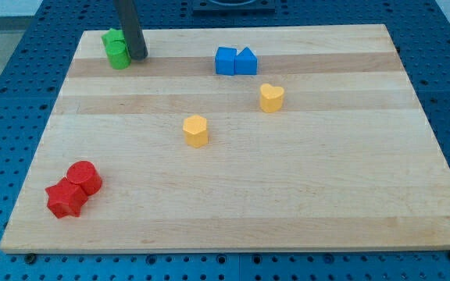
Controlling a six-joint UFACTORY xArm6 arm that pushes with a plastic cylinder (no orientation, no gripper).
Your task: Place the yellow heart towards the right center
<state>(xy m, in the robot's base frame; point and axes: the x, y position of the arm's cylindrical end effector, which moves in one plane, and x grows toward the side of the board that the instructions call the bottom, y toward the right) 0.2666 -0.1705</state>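
Red blocks (73,188) on wooden board (287,195) over blue pegboard (22,70).

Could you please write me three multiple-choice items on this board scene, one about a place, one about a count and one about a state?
1. Where is my tip?
A. Beside the green blocks, at the view's top left
B. Touching the red blocks
C. Between the two yellow blocks

2. How many yellow blocks lie on the wooden board?
A. One
B. Two
C. Four

3. How do the two blue blocks stand?
A. Stacked
B. Far apart
C. Side by side, touching

Answers:
1 A: my tip stands right next to the green blocks.
2 B: only the yellow heart-shaped block and the yellow hexagonal block lie on the wooden board.
3 C: the blue blocks sit flush together near the view's top.
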